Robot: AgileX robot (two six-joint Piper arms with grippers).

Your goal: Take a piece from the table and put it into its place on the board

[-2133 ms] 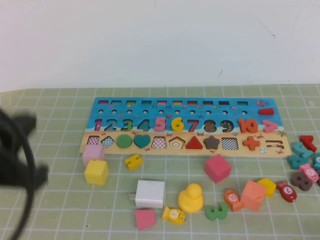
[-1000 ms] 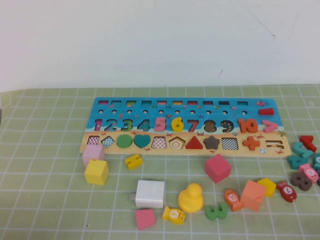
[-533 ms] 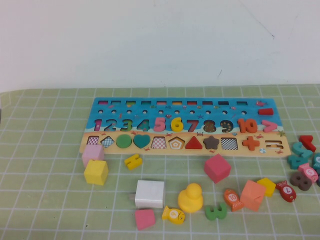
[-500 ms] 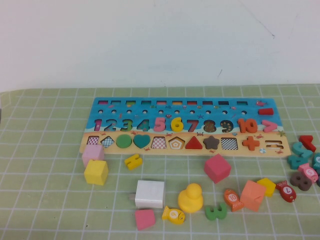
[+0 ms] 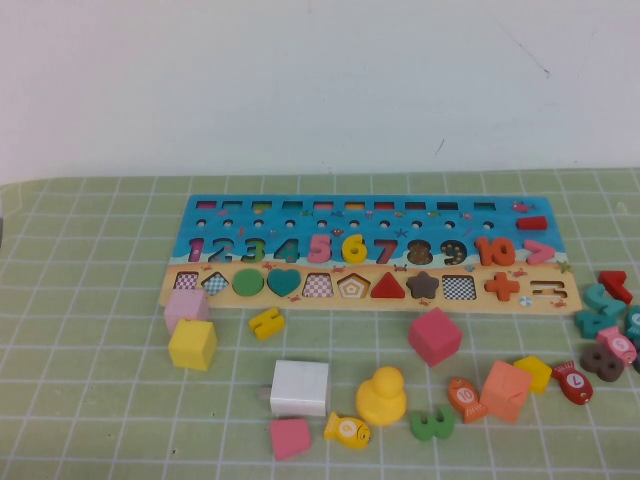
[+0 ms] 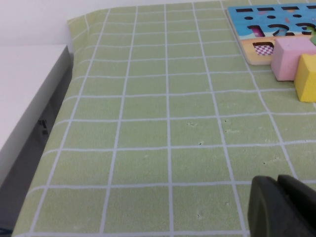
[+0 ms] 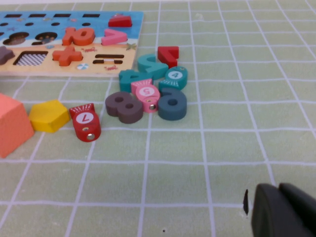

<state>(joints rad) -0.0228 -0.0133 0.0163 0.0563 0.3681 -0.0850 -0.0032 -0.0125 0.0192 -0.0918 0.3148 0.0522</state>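
The yellow numeral "6" (image 5: 354, 248) lies in the digit row of the wooden board (image 5: 370, 210), between the pink 5 and the 7. The board lies on the green grid mat (image 5: 100, 400). Neither gripper shows in the high view. My left gripper (image 6: 278, 185) is shut and empty, low over bare mat, well short of the board's left end (image 6: 247, 19). My right gripper (image 7: 279, 193) is shut and empty over bare mat well to the right and in front of the board's right end (image 7: 98, 22).
An angular yellow numeral (image 5: 266, 322), a yellow cube (image 5: 193, 344) and a pink cube (image 5: 186, 305) lie in front of the board. A white block (image 5: 300, 387), yellow duck (image 5: 381, 395), red cube (image 5: 434, 335), orange cube (image 5: 505, 390) and loose numerals (image 7: 148, 94) lie nearer.
The left arm, dark and blurred at the high view's left edge 2.1 s ago, has gone out of that view. Nothing on the table has moved since.
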